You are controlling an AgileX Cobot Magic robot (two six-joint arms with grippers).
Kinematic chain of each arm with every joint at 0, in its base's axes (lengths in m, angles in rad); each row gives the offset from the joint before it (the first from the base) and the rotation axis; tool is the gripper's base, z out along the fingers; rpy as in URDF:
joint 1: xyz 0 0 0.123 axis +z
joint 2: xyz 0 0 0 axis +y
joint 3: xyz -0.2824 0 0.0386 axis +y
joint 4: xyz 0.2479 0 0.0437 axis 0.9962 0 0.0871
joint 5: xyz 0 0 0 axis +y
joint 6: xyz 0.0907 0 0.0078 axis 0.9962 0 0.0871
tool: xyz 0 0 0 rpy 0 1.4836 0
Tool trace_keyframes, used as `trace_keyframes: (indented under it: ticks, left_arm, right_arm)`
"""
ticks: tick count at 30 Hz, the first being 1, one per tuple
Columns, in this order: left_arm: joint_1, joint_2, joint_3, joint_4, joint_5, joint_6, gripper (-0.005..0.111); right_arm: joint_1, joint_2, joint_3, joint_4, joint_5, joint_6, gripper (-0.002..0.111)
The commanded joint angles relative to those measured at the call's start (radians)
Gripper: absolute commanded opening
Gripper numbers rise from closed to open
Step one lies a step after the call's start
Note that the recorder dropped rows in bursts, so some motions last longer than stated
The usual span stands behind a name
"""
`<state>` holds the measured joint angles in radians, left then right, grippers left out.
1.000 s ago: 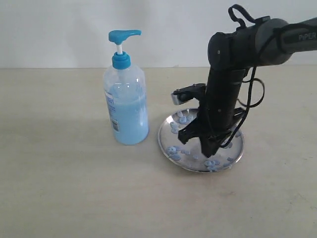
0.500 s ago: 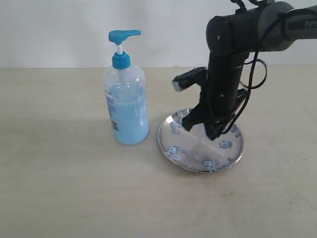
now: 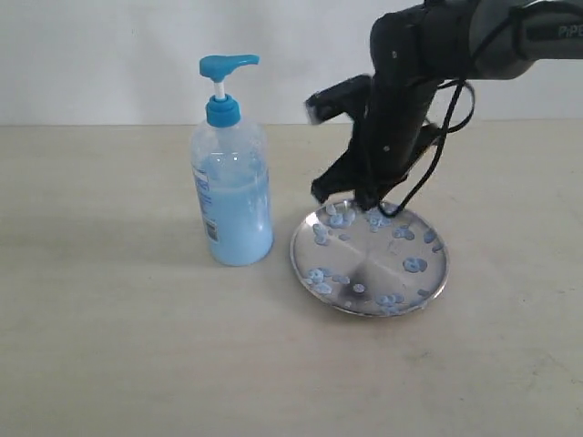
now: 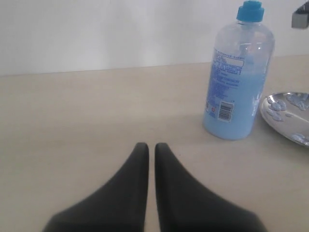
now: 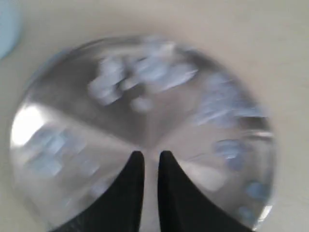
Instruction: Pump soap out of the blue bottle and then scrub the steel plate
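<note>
While the right tool (image 3: 351,202) is hovering over the back rim of the steel plate (image 3: 373,266), seemingly just clear of it, its fingers are sitting almost together with only a slit between them, gripping nothing. The left tool (image 4: 151,146) is idling low over the counter (image 3: 109,346), equally pinched and empty.

The risk, I judge, is coming from the plate lying loose. Nothing is bracing it, so a push landing on the raised rim could be tipping it or skating it toward the blue bottle (image 3: 232,196), which is standing just beside it. The soap (image 3: 414,265) is likely making the steel slick too.

The plate is looking round, shallow and mirror-bright, with pale blue blobs dotting mostly its outer ring.
</note>
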<state>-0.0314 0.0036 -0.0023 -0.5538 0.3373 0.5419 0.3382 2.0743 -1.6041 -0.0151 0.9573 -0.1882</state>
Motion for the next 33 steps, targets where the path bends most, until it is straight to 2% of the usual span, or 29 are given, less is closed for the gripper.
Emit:
trace_keyframes:
  ticks: [1, 2, 3, 4, 5, 6, 7, 9, 10, 11, 13, 16, 18, 19, 20, 22, 24, 25, 26, 28, 30, 33]
  left_arm:
    - [0.004, -0.004, 0.002, -0.007, 0.003, 0.001, 0.004]
    - [0.004, -0.004, 0.002, -0.007, 0.003, 0.001, 0.004]
    - [0.004, -0.004, 0.002, -0.007, 0.003, 0.001, 0.004]
    - [0.004, -0.004, 0.002, -0.007, 0.003, 0.001, 0.004]
    - [0.004, -0.004, 0.002, -0.007, 0.003, 0.001, 0.004]
    - [0.004, -0.004, 0.002, -0.007, 0.003, 0.001, 0.004]
    - [0.004, -0.004, 0.002, -0.007, 0.003, 0.001, 0.004]
    - [0.004, -0.004, 0.002, -0.007, 0.003, 0.001, 0.004]
    - [0.004, -0.004, 0.002, -0.007, 0.003, 0.001, 0.004]
    - [0.004, -0.004, 0.002, -0.007, 0.003, 0.001, 0.004]
    - [0.004, -0.004, 0.002, -0.006, 0.001, 0.001, 0.004]
    - [0.004, -0.004, 0.002, -0.006, 0.001, 0.001, 0.004]
    - [0.004, -0.004, 0.002, -0.006, 0.001, 0.001, 0.004]
    - [0.004, -0.004, 0.002, -0.006, 0.001, 0.001, 0.004]
    - [0.004, -0.004, 0.002, -0.006, 0.001, 0.001, 0.004]
    - [0.004, -0.004, 0.002, -0.006, 0.001, 0.001, 0.004]
    - [0.004, -0.004, 0.002, -0.006, 0.001, 0.001, 0.004]
    - [0.004, -0.004, 0.002, -0.006, 0.001, 0.001, 0.004]
    - [0.004, -0.004, 0.002, -0.006, 0.001, 0.001, 0.004]
    - [0.004, -0.004, 0.002, -0.006, 0.001, 0.001, 0.004]
    - [0.004, -0.004, 0.002, -0.006, 0.001, 0.001, 0.004]
    - [0.004, -0.004, 0.002, -0.006, 0.001, 0.001, 0.004]
  right_arm:
    - [0.024, -0.008, -0.002, -0.114, 0.264, -0.206, 0.000]
    - [0.019, -0.008, -0.002, -0.330, 0.160, 0.025, 0.000]
    - [0.017, -0.006, -0.002, -0.464, 0.050, 0.257, 0.000]
    - [0.017, -0.006, -0.002, -0.500, -0.107, 0.553, 0.000]
    - [0.022, -0.008, -0.002, -0.448, -0.154, 0.634, 0.000]
    - [0.032, -0.008, -0.002, -0.369, -0.156, 0.578, 0.000]
    - [0.041, -0.008, -0.002, -0.310, -0.126, 0.408, 0.000]
    - [0.055, -0.006, -0.002, -0.201, 0.044, -0.031, 0.000]
    - [0.055, -0.006, -0.002, -0.183, 0.125, -0.158, 0.000]
    - [0.054, -0.006, -0.002, -0.188, 0.207, -0.193, 0.000]
    - [0.034, -0.006, -0.002, -0.312, 0.233, -0.066, 0.000]
    - [-0.001, -0.006, -0.002, -0.547, 0.027, 0.285, 0.000]
    - [-0.018, -0.006, -0.002, -0.555, -0.178, 0.555, 0.000]
    - [-0.018, -0.006, -0.002, -0.516, -0.220, 0.616, 0.000]
    - [-0.015, -0.006, -0.002, -0.441, -0.223, 0.592, 0.000]
    - [-0.003, -0.006, -0.002, -0.301, -0.114, 0.334, 0.000]
    - [0.010, -0.006, 0.000, -0.223, 0.092, 0.004, 0.000]
    - [0.010, -0.006, 0.005, -0.223, 0.173, -0.058, 0.000]
    - [0.008, -0.006, 0.011, -0.255, 0.199, -0.027, 0.000]
    - [-0.009, -0.006, 0.011, -0.370, 0.167, 0.140, 0.000]
    - [-0.027, -0.006, 0.011, -0.505, 0.054, 0.398, 0.000]
    - [-0.028, -0.007, 0.009, -0.509, -0.118, 0.809, 0.000]
